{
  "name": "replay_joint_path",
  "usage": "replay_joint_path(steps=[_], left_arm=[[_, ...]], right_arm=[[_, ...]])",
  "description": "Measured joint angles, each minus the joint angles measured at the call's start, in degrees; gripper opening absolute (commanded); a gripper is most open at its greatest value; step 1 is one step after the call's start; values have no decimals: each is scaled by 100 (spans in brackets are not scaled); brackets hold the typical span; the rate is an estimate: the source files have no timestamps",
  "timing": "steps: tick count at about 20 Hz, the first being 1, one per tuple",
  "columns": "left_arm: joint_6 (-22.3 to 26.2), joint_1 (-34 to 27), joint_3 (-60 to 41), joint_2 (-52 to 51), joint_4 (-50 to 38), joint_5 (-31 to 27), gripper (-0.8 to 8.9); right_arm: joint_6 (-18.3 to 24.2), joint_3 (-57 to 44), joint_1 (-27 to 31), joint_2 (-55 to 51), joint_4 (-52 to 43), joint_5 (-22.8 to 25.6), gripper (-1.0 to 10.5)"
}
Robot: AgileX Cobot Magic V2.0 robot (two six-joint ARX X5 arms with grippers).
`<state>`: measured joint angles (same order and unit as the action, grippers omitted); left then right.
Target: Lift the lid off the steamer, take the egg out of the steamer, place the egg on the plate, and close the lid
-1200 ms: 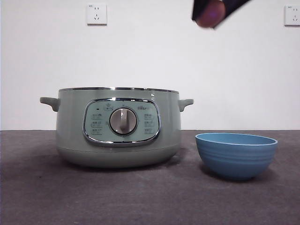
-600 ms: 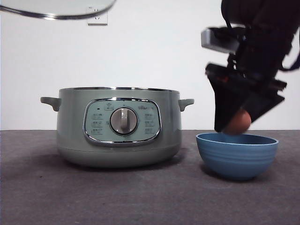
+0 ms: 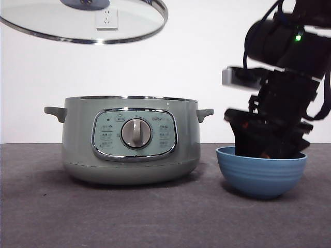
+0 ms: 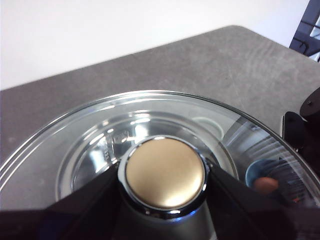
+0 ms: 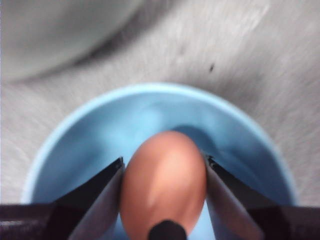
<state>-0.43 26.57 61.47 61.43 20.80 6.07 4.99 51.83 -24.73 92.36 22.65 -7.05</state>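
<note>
Right gripper [image 5: 164, 172] is down inside the plate [image 3: 261, 175], fingers [image 5: 97, 192] clamped on either side of the egg [image 5: 163, 182]. From the right wrist view the egg sits over the middle of the blue basin; I cannot tell whether its underside is touching the bottom yet. In the front view the arm hides the egg almost entirely, only a sliver of orange showing at the rim.

Left gripper [image 4: 164, 175] holds the lid [image 3: 83, 20] by its knob [image 4: 165, 172], fingers closed against the knob's sides. Lid hangs high and level-ish above the left part of the steamer [image 3: 129, 139], well apart from its rim. Steamer stands open on the counter [image 3: 103, 217], plate just beside it to the right.

Step in hand, as I judge it: release the egg into the plate.

Notes to self for doing it well:
- Lower until the egg rests on the bowl floor before parting the fingers; a drop could crack it.
- Open slowly and evenly so neither finger nudges the egg sideways; the curved bottom should then settle it.
- Lift straight up, clear of the rim, so the plate is not dragged or tipped.
- Keep the lid steady and level meanwhile, and wait to bring it down until the right arm is away from the steamer's side.
</note>
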Motion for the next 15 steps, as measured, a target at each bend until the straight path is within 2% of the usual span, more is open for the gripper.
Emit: replay_joint_path(steps=[4, 5, 7, 8, 15], left_arm=[[92, 0, 0, 328, -173, -15, -8], [116, 0, 0, 417, -291, -11, -8], [149, 0, 0, 629, -549, -9, -9], [151, 0, 0, 754, -643, -13, -8], [151, 0, 0, 1606, -1292, -11, -9]], right_arm=[[0, -24, 0, 72, -9, 2, 19], [0, -24, 0, 72, 7, 0, 85], [0, -24, 0, 72, 81, -9, 301], [0, -24, 0, 72, 98, -11, 352], [0, -9, -2, 17, 122, -28, 351]])
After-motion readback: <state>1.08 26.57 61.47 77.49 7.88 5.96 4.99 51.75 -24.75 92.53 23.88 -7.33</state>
